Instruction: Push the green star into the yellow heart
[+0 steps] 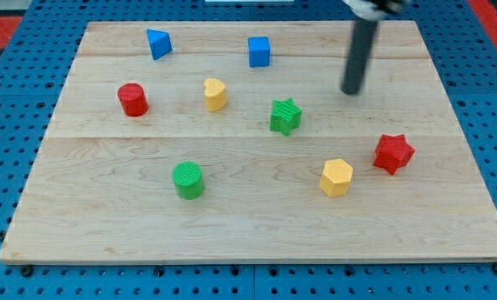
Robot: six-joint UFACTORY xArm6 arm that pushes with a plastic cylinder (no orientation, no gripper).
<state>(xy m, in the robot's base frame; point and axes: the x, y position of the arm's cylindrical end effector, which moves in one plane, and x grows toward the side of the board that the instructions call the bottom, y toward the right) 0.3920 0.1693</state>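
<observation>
Green star (285, 116) right of yellow heart (215, 93)

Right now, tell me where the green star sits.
The green star sits near the board's middle, right of the yellow heart, with my tip to its upper right, apart.

My rod is a straight, smooth, dark grey cylinder; my tip (351, 91) is flat and black.
</observation>
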